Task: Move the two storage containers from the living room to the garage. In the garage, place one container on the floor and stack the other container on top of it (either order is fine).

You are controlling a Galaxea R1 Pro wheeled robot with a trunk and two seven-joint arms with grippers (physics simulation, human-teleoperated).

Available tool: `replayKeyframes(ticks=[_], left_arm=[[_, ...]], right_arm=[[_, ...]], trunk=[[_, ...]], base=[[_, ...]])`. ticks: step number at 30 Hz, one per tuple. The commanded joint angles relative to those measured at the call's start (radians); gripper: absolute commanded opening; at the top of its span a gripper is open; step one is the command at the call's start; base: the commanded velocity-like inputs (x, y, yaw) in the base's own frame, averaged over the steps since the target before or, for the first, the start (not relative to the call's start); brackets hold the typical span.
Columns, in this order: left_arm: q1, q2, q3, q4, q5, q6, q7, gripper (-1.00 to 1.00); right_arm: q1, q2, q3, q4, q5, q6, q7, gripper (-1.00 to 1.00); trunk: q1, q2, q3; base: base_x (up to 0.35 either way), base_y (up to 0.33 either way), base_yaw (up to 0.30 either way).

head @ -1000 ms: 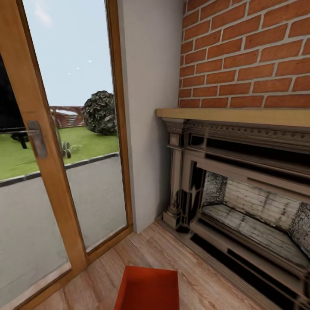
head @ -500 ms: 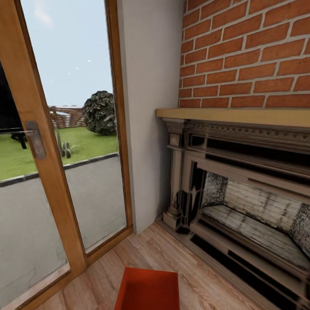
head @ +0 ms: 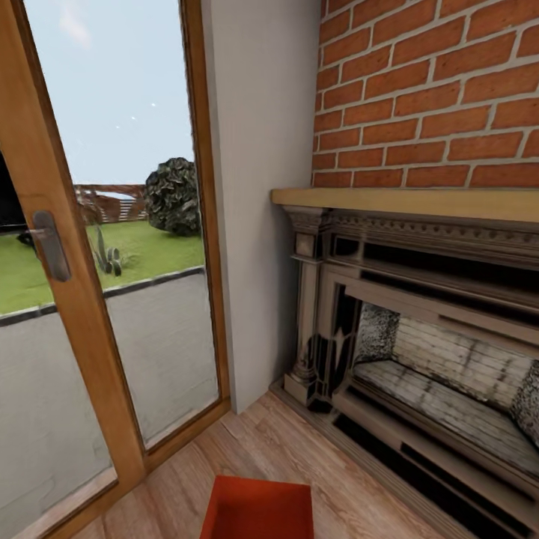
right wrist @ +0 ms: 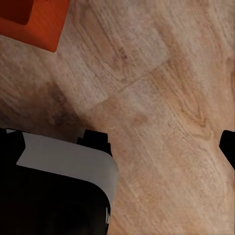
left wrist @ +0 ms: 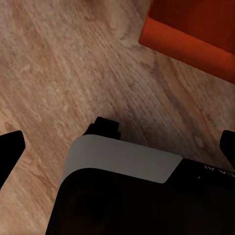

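A red-orange storage container (head: 258,509) is seen on the light wood-plank floor (head: 359,494) at the bottom edge of the head view, its lower part cut off by the frame; it lies in front of the glass door's wooden frame (head: 71,299) and near the dark fireplace surround (head: 419,359), above which red brick (head: 434,97) is laid. Through the glass, a paved strip, grass and a round bush (head: 174,196) are shown. In the left wrist view, a corner of the container (left wrist: 196,34) is visible on the planks beyond the robot's grey-and-black base (left wrist: 127,196); the left gripper (left wrist: 117,147) is spread wide — its dark fingertips (left wrist: 10,147) sit at opposite edges, nothing between them. In the right wrist view the container's corner (right wrist: 34,19) is likewise seen; of the right gripper both fingertips are shown at opposite edges, so it is spread wide.
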Motion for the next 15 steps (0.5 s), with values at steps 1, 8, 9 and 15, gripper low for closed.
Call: replayKeyframes(ticks=[1, 8, 9, 15], left_arm=[[-0.001, -0.001, -0.005, 0.001, 0.007, -0.003, 0.003, 1.0], [-0.001, -0.003, -0.005, 0.001, 0.008, -0.003, 0.004, 1.0], [-0.001, -0.003, -0.005, 0.001, 0.008, -0.003, 0.004, 1.0], [-0.001, -0.003, -0.005, 0.001, 0.007, -0.003, 0.004, 1.0]], right_arm=[[-0.001, 0.0, 0.006, 0.003, -0.001, -0.005, -0.003, 1.0], [-0.001, -0.001, 0.006, 0.003, -0.003, -0.005, -0.003, 1.0], [-0.001, 0.0, 0.006, 0.003, -0.003, -0.005, -0.003, 1.0], [-0.001, 0.0, 0.005, 0.003, -0.005, -0.005, -0.003, 1.0]], trunk=[[0.0, -0.001, -0.001], [0.0, -0.001, -0.001], [0.0, -0.001, -0.001], [0.0, -0.001, -0.001]], base=[[0.01, 0.133, 0.0], [0.002, 0.275, 0.0], [0.0, 0.318, 0.0], [0.0, 0.269, -0.005]])
